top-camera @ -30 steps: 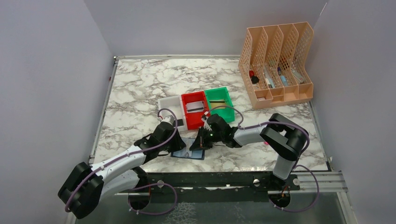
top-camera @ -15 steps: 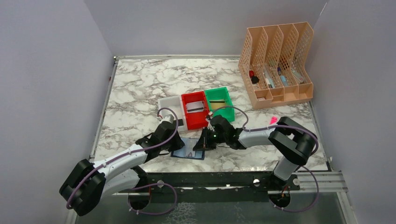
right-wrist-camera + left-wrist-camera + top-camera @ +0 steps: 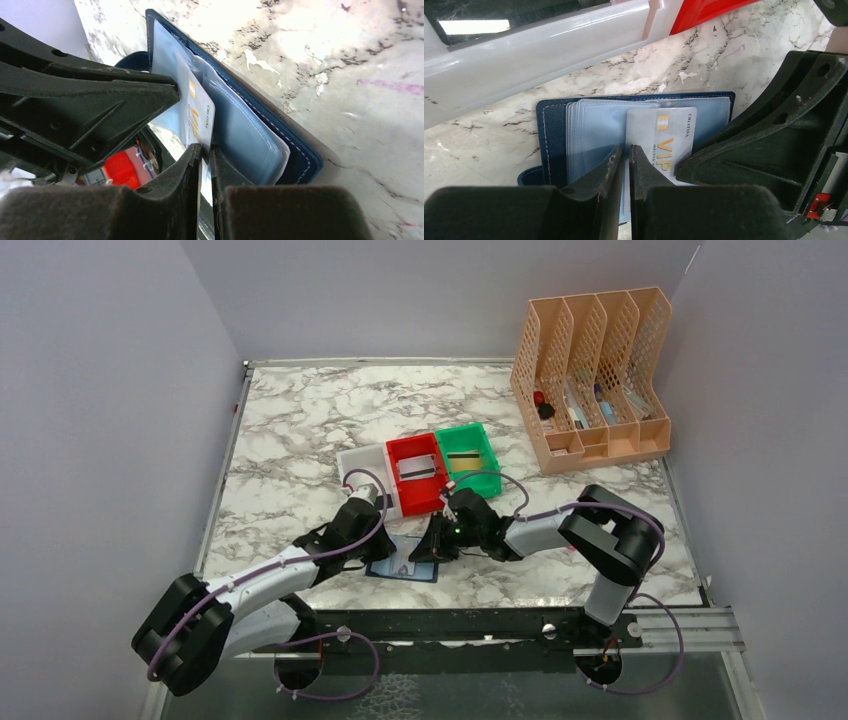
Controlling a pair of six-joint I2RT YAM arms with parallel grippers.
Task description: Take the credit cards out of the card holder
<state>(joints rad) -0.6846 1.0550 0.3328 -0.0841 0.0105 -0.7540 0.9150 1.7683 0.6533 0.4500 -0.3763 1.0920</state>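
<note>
The card holder [image 3: 403,564] lies open on the worktop [image 3: 300,430] at 6 o'clock from the red bin [image 3: 396,480], and a silvery-grey card [image 3: 669,137] stands half out with one edge in the right end effector's [image 3: 205,149] narrow slit, likely for pulling, while the left end effector [image 3: 625,149], equally narrow, sits at the card's 9 o'clock, seemingly to steady the sleeves [image 3: 594,125]; whether either truly grasps, I cannot tell.

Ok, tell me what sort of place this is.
Probably a lab robot test cell: a marble-patterned tabletop boxed in by plain grey walls, with two robot arms mounted at its near edge.
</note>
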